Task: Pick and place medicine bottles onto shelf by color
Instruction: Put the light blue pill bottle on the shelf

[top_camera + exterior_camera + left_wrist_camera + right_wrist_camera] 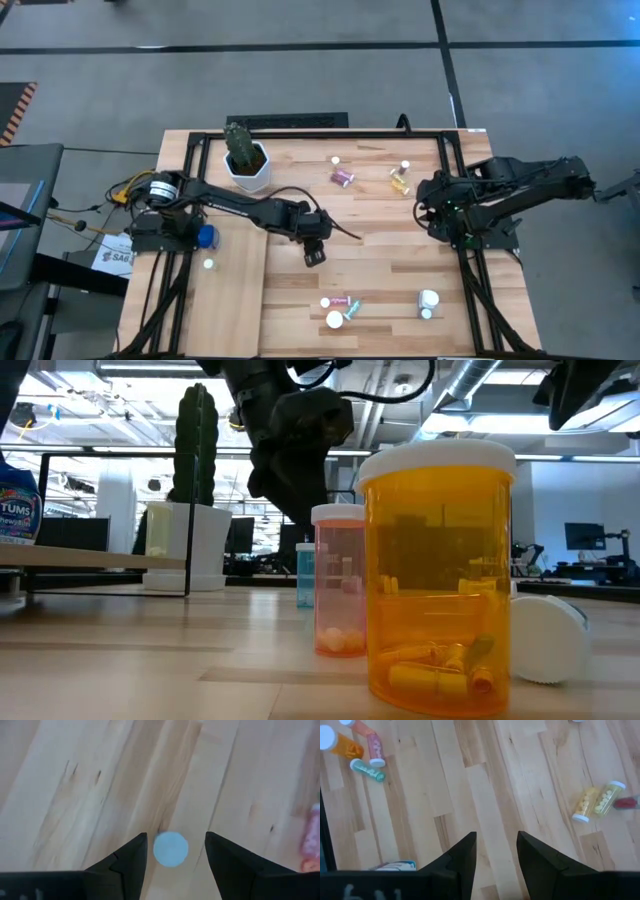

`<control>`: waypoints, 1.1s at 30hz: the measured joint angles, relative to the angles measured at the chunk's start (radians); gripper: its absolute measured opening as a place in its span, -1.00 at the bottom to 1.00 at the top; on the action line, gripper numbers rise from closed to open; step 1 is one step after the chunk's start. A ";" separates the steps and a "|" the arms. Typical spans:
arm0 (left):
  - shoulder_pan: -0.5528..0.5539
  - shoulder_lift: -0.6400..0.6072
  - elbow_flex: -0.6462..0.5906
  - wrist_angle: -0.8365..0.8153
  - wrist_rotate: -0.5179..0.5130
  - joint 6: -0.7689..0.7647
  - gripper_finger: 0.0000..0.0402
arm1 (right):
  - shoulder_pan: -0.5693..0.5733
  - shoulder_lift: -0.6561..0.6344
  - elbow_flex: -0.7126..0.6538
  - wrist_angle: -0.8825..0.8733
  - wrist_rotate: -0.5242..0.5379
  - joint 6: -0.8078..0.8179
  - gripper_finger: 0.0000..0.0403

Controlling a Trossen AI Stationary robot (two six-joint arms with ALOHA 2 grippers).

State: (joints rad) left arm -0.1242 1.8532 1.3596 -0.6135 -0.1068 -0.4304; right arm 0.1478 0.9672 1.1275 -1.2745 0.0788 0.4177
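Amber comes first in the low view: a big amber bottle (pixel 437 575) with a white cap stands up close on the worktop (pixel 150 660), a pink bottle (pixel 340 580) stands just behind it, and a thin blue one (pixel 305 575) sits a bit further back.

From above, that bunch sits at the near edge of the worktop, with a white bottle (pixel 428 299) off to its right.

The left gripper (pixel 315 256) hangs over the middle of the worktop. Its wrist camera shows both fingers spread apart with a small round pale-blue cap (pixel 170 849) right between the tips. It looks like a bottle seen from above, and the fingers aren't touching it.

The shelf (pixel 228 300) is the pale board on the left, with two bottles standing on it.

Further back are two pink bottles (pixel 343 177), a yellow pair (pixel 400 180) and a potted cactus (pixel 245 160).

The right gripper (pixel 462 238) waits at the right side, fingers parted, holding nothing.
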 joint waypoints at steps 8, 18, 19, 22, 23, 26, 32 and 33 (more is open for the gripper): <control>-0.017 0.001 0.000 0.004 -0.014 0.092 0.10 | 0.000 0.000 0.000 0.000 0.000 0.000 -0.20; -0.021 0.001 -0.003 0.004 -0.045 0.167 0.25 | 0.000 0.000 0.000 0.000 0.000 0.001 -0.21; -0.021 0.001 -0.006 0.003 -0.056 0.178 0.25 | 0.000 0.000 0.000 0.000 0.000 0.001 -0.21; -0.017 0.001 -0.019 0.006 -0.064 0.190 0.25 | 0.000 0.000 0.000 0.000 0.000 0.000 -0.21; -0.015 0.001 -0.021 0.003 -0.061 0.191 0.25 | 0.000 0.000 0.000 0.000 0.000 0.001 -0.21; -0.013 0.001 -0.022 0.000 -0.055 0.186 0.25 | 0.000 0.000 0.000 0.001 0.000 0.001 -0.22; -0.012 0.032 -0.021 0.033 -0.052 0.189 0.24 | 0.000 0.000 0.000 0.001 0.000 0.001 -0.22; -0.011 0.047 -0.021 0.031 -0.042 0.184 0.24 | 0.000 0.000 0.000 0.001 0.000 0.001 -0.21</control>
State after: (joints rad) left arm -0.1355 1.9001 1.3382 -0.5824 -0.1483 -0.2464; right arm 0.1478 0.9672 1.1275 -1.2736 0.0788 0.4183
